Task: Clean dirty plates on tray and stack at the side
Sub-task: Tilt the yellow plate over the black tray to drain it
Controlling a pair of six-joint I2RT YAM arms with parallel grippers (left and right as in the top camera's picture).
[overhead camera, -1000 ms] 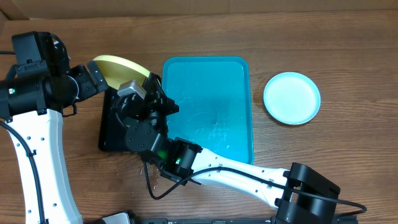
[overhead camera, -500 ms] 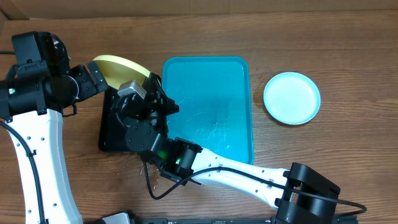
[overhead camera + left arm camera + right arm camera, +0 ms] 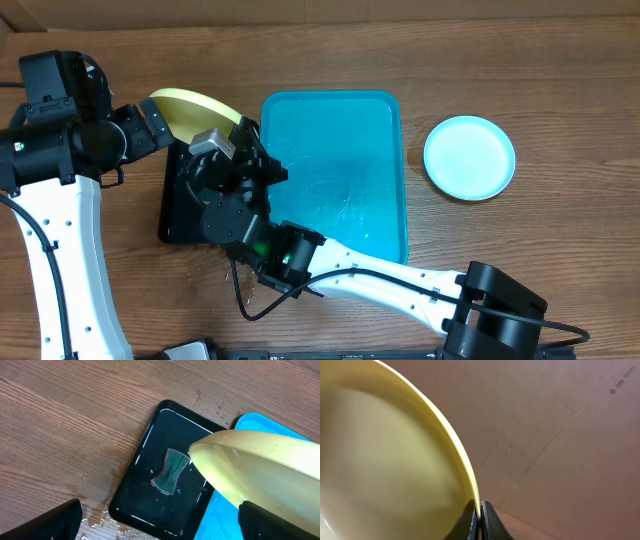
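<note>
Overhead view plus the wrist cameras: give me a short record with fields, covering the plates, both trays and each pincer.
blue tray: wet, no plate on it
black tray: wet, green pad inside
yellow plate: held tilted in the air, by the black tray
cyan plate: flat on the table, right of the blue tray
right pincer: shut on the yellow plate's rim
left pincer: open, beside the yellow plate

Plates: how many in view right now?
2. One pale yellow plate, rim pinched in the right gripper, tilted above the black tray; one light cyan plate on the table right of the blue tray. Another may be hidden.
</note>
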